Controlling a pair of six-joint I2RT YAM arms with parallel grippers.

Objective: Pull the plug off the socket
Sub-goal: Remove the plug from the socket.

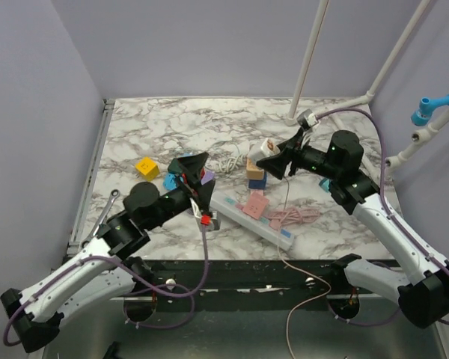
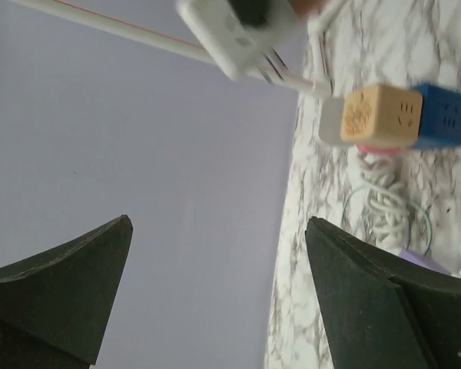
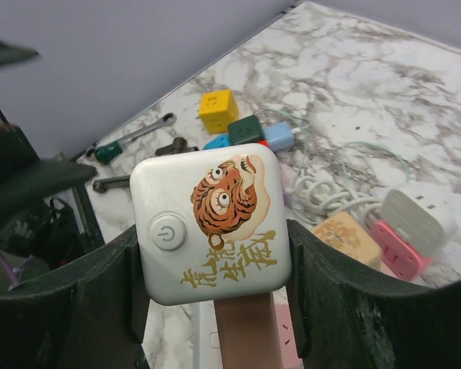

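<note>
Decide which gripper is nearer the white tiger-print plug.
Right. The right gripper grips the tiger-print plug between its fingers; the left gripper hangs open to the plug's left, apart from it.

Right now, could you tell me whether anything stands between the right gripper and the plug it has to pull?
Nothing visible does. The right gripper is closed on the white tiger-print plug, one finger against each side, with no other object in between.

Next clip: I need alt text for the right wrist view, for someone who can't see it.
The right gripper clamps a white plug printed with a tiger and a power button, above a marble table. Below lie a yellow cube, a wrench and a coiled white cable.
</note>
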